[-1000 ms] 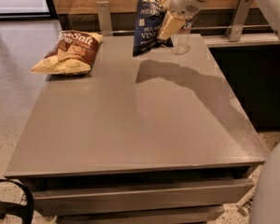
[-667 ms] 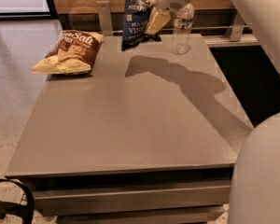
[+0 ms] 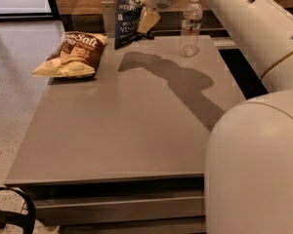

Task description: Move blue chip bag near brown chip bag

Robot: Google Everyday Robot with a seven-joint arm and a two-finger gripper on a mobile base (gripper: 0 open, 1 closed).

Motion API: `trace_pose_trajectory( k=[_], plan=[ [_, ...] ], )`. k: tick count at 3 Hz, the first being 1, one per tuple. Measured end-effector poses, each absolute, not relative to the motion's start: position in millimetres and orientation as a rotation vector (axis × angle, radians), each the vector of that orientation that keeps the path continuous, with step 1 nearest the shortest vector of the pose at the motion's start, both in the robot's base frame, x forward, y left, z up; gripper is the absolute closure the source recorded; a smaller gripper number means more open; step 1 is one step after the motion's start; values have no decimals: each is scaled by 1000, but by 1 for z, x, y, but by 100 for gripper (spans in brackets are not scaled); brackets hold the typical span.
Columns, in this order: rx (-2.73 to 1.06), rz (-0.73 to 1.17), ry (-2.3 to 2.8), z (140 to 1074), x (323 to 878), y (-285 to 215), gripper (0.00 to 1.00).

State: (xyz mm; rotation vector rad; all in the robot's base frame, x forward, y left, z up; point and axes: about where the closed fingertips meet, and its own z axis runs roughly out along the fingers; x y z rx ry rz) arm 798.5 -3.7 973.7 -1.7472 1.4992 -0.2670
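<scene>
The blue chip bag hangs upright in the air above the table's far edge, dark navy with white lettering. My gripper is shut on its right side and holds it up. The brown chip bag, brown above and pale yellow below, lies flat on the table at the far left. The blue bag is to the right of it, with a small gap between them. My white arm reaches in from the right and fills the right side of the view.
A clear plastic water bottle stands upright at the back of the grey table, right of the gripper. A wooden wall and metal rails run behind the table. A speckled floor lies on the left.
My gripper has carried the blue chip bag leftward, from beside the water bottle toward the brown chip bag. The arm has swung further across the view. The brown bag and bottle have not moved.
</scene>
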Motion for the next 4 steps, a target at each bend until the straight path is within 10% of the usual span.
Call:
trace_pose_trajectory(
  k=[2, 4],
  plan=[
    [-1762, -238, 1494, 960, 809, 16, 78],
    [-1772, -229, 1494, 953, 810, 20, 31]
  ],
)
